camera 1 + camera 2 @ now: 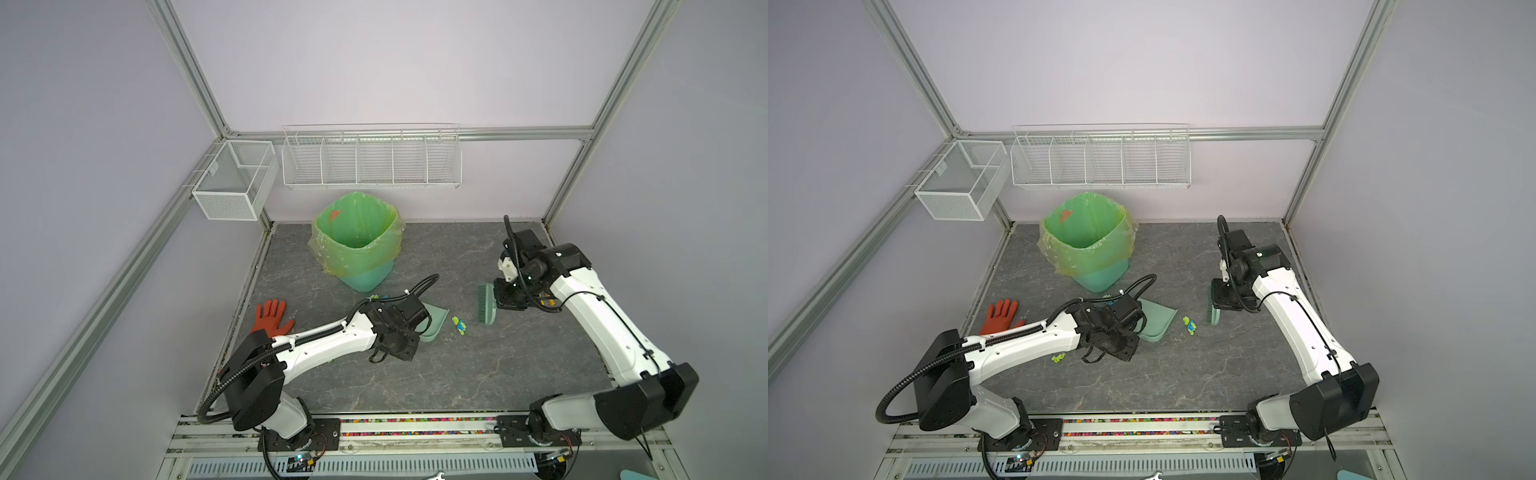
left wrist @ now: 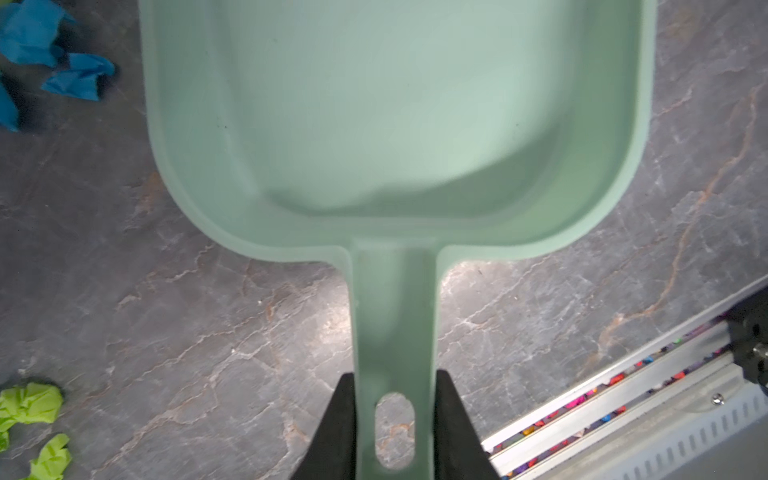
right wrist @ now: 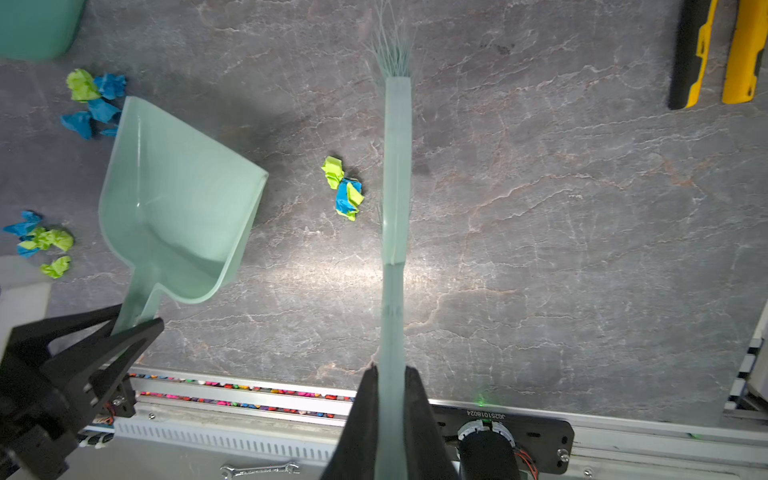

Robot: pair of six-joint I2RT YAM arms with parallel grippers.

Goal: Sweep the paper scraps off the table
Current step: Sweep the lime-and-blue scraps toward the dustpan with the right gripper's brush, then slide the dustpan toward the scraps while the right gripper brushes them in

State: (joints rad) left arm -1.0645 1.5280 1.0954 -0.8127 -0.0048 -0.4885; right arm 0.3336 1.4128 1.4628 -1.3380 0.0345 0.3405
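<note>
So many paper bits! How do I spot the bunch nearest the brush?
Start at the green-lined bin at the back of the table. In front of it a mint dustpan faces a mint brush. The paper scraps lie alone in the gap between them, unlike the other bunches.

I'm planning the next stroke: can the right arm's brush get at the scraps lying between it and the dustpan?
Probably yes: those paper scraps lie right beside the brush on bare table, nothing between them, with the dustpan beyond.
</note>
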